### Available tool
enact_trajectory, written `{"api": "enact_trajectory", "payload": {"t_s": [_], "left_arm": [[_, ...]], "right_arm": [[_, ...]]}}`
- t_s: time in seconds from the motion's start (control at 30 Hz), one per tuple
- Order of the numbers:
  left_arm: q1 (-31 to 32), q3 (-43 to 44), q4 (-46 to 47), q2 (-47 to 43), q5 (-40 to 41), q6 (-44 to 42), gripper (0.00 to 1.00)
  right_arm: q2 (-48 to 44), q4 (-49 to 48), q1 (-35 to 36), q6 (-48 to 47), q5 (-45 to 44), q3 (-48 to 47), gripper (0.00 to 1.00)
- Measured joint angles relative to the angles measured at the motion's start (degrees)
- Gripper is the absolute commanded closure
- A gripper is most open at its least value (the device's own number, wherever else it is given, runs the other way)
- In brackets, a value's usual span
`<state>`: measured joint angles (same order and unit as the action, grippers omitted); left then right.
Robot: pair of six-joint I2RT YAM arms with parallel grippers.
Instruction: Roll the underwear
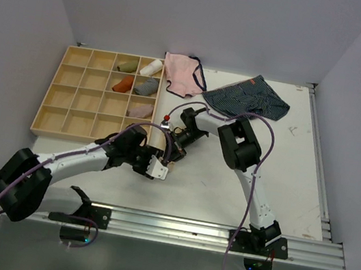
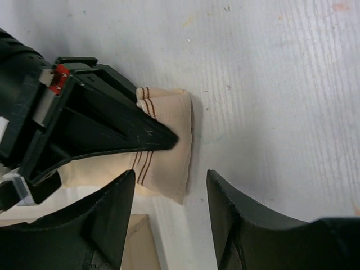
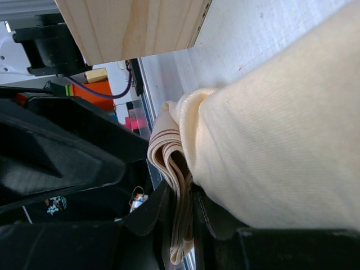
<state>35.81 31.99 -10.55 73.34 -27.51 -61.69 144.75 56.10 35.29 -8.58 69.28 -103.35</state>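
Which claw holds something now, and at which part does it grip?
The right claw pinches the underwear at its folded edge with the thin brown lines. The left claw is open and holds nothing.

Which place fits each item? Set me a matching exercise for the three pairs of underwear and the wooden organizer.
Items
1. beige underwear
2. pink underwear
3. navy striped underwear
4. wooden organizer

Places
a. far edge, rightmost cloth
b. folded, by the organizer's near corner
c. left part of the table
d. far edge, between the organizer and the navy pair

Pairs: 1-b, 2-d, 3-a, 4-c
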Motion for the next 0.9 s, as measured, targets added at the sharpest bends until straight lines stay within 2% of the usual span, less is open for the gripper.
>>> {"api": "enact_trajectory", "payload": {"t_s": [0.2,0.63,0.9], "left_arm": [[-0.1,0.0,-1.5,-5.3,-0.8,1.1,0.42],[-0.1,1.2,-0.8,5.7,-0.8,1.1,0.42],[-0.1,2.1,-0.7,6.8,-0.8,1.0,0.42]], "right_arm": [[0.0,0.0,0.0,0.0,0.1,0.0,1.00],[0.0,-0.2,0.0,0.1,0.4,0.0,1.00],[0.0,-0.4,-0.1,0.3,0.7,0.2,1.00]]}}
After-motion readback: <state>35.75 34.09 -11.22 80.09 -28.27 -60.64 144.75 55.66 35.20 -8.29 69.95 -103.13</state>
